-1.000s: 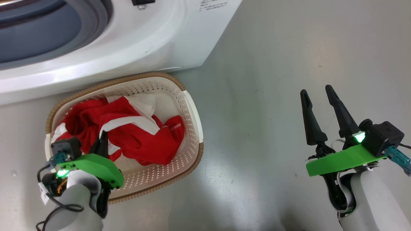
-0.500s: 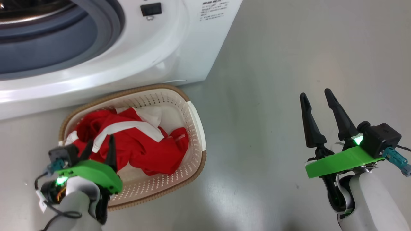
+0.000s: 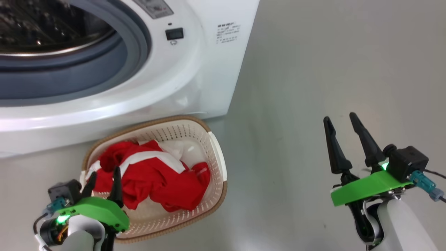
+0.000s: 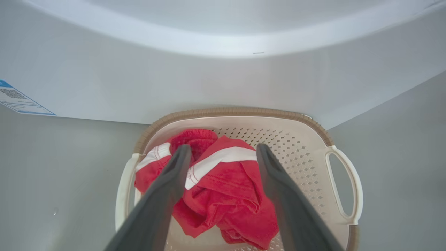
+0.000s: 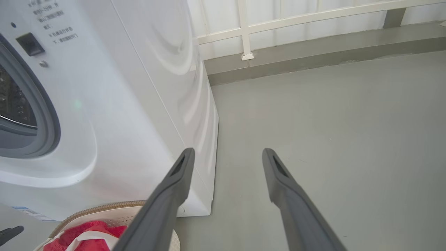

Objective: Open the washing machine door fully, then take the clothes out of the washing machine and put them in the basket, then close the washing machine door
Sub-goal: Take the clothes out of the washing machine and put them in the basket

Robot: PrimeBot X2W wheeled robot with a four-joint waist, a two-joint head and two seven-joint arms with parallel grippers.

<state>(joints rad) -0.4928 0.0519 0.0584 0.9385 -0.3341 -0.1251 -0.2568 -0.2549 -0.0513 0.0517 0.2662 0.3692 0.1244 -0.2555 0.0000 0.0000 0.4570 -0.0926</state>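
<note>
While left pincer [image 3: 105, 172] and right pincer [image 3: 339, 117] gape empty, crumpled red-and-white clothes [image 3: 153, 177] occupy basket [image 3: 220, 158].

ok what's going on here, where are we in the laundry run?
The robot is unloading the washing machine. The red-and-white clothes lie in the basket on the floor in front of it. The left gripper hangs open above the clothes, gripping nothing. The right gripper is open over the floor off to the side. The drum is uncovered, so shutting the machine looks like the step left.
</note>
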